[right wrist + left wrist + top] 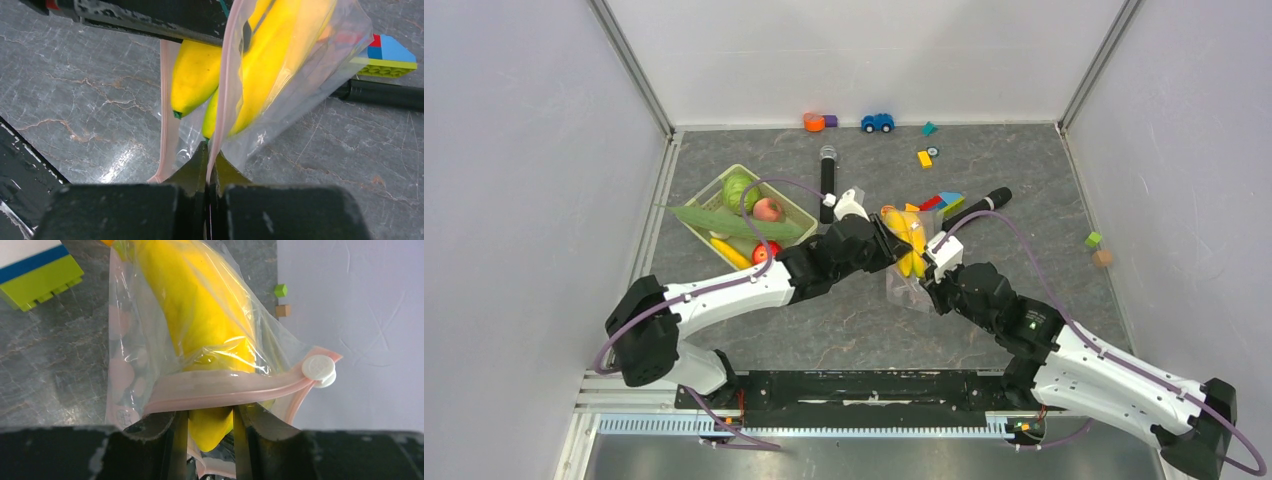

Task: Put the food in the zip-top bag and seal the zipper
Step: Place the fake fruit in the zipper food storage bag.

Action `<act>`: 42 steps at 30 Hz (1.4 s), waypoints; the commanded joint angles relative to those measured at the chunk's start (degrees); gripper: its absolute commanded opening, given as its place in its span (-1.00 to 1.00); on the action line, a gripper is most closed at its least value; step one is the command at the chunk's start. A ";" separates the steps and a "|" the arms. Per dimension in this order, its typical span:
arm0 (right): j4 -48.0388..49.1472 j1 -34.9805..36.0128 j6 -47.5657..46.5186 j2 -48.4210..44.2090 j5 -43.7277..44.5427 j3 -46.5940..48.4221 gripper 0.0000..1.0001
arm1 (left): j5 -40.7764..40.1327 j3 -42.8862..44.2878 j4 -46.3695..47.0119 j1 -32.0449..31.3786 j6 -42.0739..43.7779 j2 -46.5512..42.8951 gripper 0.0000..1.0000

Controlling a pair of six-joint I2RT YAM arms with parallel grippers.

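Note:
The clear zip-top bag (908, 285) hangs between my two grippers at mid-table. My left gripper (886, 243) is shut on the end of a yellow banana bunch (908, 238). In the left wrist view the gripper (210, 412) holds the banana (212, 427), most of which lies inside the bag (135, 340), past the pink zipper (225, 390) and its white slider (319, 369). My right gripper (936, 275) is shut on the bag's pink zipper edge (225, 90), holding the mouth open, as its wrist view shows (210, 160). Cabbage (739, 190), pinkish fruit (768, 209), leafy vegetable (734, 222) and tomato (764, 252) lie in the basket.
The pale green basket (692, 225) stands at the left, with another banana (729, 252) in it. Two black microphones (827, 180) (984, 205) lie near the bag. Coloured blocks (944, 202) sit behind it. A toy car (877, 122) and loose blocks (1094, 240) lie at the back and right.

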 commanded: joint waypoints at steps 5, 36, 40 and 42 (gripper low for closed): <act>6.29 0.33 3.09 0.60 -7.53 4.76 -1.00 | -15.49 7.84 -6.08 -4.84 4.10 5.64 -0.96; 1.25 0.23 7.42 -0.31 7.82 7.14 -1.00 | -11.84 5.72 -23.66 -6.35 29.00 -14.71 0.99; 1.26 0.21 6.91 -0.77 5.52 7.23 -1.00 | -18.66 4.60 -25.33 -5.15 28.21 -14.63 0.99; 1.51 0.23 6.86 -0.78 4.41 7.23 -1.00 | -21.01 4.83 -24.33 -4.55 27.45 -12.45 0.99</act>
